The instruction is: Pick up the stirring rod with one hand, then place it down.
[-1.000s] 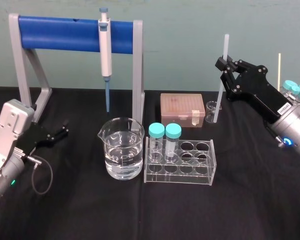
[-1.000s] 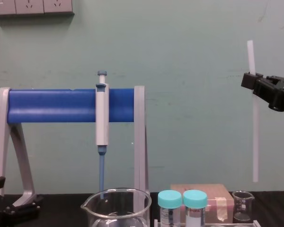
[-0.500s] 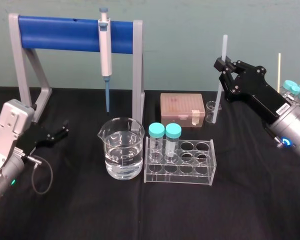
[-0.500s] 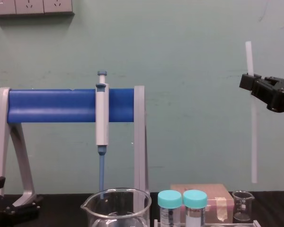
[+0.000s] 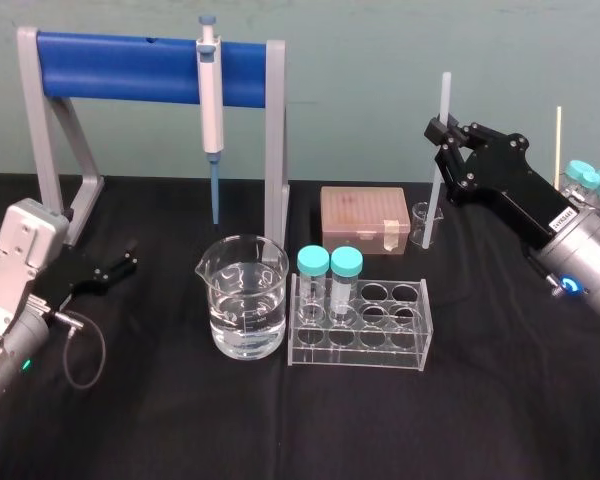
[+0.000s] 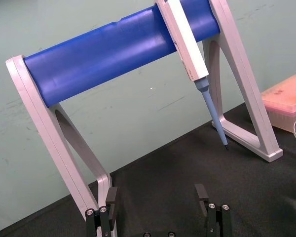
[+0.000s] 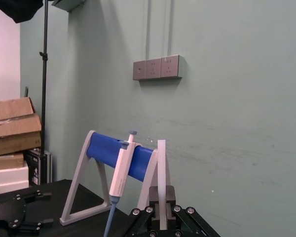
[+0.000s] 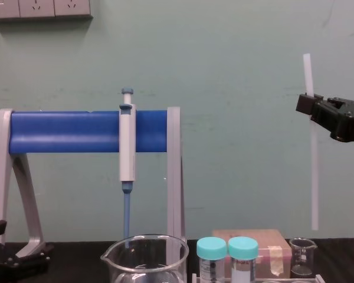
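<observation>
R gripper [image 5: 442, 133], jaws clamped on the upright rod [image 8: 313, 177], had eased it slightly left, tip hanging near the small beaker [image 8: 302, 257] far right (pickup done, set-down pending); L gripper [image 6: 156, 197] parked near left, jaws apart.

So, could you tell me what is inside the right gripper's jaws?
The right gripper, raised at the right, is shut on the stirring rod, upright, gripped near its top. The stretch inside the grip is covered. The left gripper rests open at the left.
</observation>
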